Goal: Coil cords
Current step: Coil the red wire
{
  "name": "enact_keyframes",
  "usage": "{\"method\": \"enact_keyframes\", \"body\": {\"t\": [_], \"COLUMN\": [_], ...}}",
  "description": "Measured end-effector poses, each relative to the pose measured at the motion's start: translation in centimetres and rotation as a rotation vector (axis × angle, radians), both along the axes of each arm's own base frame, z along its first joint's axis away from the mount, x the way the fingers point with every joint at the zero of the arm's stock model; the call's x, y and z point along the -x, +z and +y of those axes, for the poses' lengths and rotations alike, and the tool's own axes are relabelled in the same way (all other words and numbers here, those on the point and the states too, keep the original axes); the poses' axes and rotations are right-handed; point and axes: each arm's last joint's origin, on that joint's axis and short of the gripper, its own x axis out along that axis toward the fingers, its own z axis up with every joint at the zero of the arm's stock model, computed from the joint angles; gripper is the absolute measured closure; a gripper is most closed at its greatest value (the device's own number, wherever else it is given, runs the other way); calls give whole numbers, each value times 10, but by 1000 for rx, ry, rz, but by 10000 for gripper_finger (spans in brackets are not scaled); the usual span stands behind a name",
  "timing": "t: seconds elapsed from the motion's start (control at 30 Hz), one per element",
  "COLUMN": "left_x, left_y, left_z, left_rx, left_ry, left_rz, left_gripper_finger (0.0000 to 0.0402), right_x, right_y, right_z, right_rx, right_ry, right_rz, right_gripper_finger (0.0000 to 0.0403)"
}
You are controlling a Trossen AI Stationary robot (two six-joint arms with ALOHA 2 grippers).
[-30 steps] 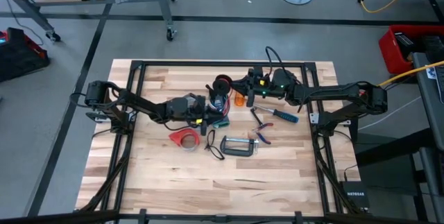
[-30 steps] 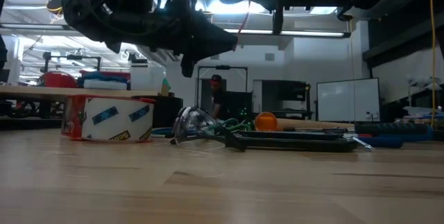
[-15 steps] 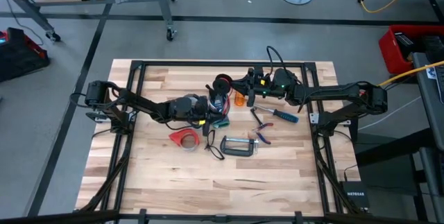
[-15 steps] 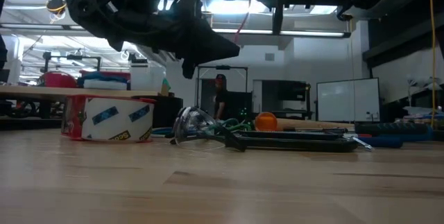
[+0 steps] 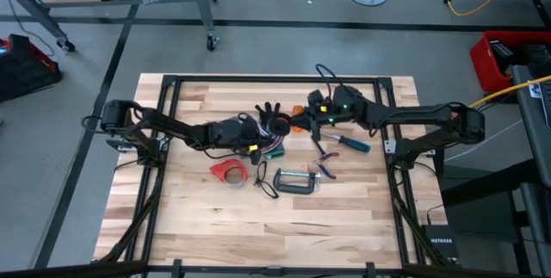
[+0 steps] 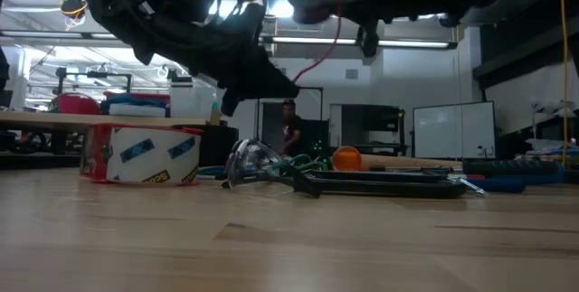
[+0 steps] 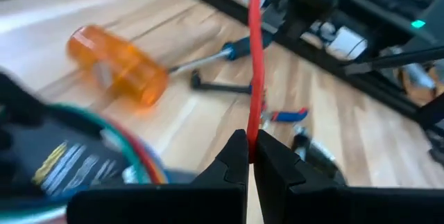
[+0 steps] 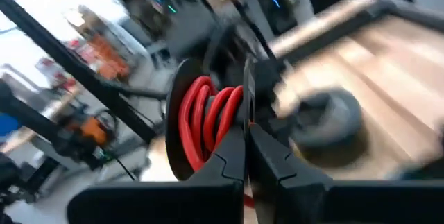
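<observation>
While both arms meet mid-table, left gripper point(image 7: 248, 156) jaws clamped on cords point(image 7: 256, 57), right gripper point(image 8: 246, 156) on the spool's rim

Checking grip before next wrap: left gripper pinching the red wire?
Yes, in the left wrist view the left gripper is shut on the red wire, which runs in a slack curve from between its fingertips.

- Two robot arms over one wooden table point(image 5: 172, 218).
- One bunch of cords point(image 5: 274, 132) at the table's middle.
- One red tape dispenser point(image 5: 227, 171), one clamp point(image 5: 295, 181), one blue-handled screwdriver point(image 5: 349, 143) near the cords.
</observation>
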Motion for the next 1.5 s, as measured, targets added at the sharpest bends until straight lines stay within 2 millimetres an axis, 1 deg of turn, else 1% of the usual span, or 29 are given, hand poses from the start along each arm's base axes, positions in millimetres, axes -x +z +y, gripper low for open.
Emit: {"method": "enact_keyframes", "body": {"t": [0.17, 0.4, 0.6, 0.73, 0.87, 1.1, 1.23, 1.33, 1.5], "left_x": [10, 23, 31, 37, 39, 35, 34, 33, 33], "left_y": [1, 5, 13, 19, 29, 41, 44, 43, 45], "left_z": [1, 0, 0, 2, 9, 23, 25, 25, 26], "left_rx": [11, 11, 9, -10, -16, 26, 53, 67, 67], "left_ry": [6, 27, 36, 97, 138, 203, 225, 230, 230], "left_rz": [107, 221, 249, 258, 196, 51, 4, 1, -16], "left_gripper_finger": [401, 401, 402, 401, 401, 401, 401, 401, 401], "right_x": [11, 17, 22, 24, 24, 15, 2, -10, -24], "right_y": [-7, -19, -28, -32, -34, -46, -53, -59, -76], "right_z": [1, 3, 3, 4, 4, 0, -4, -7, -11], "right_rx": [5, -2, -17, -24, -26, -63, -91, -117, -166], "right_ry": [-23, -20, -51, -61, -59, -101, -125, -137, -160], "right_rz": [150, 289, 398, 449, 458, 488, 436, 387, 359], "right_gripper_finger": [397, 397, 397, 397, 397, 397, 397, 397, 397]}}
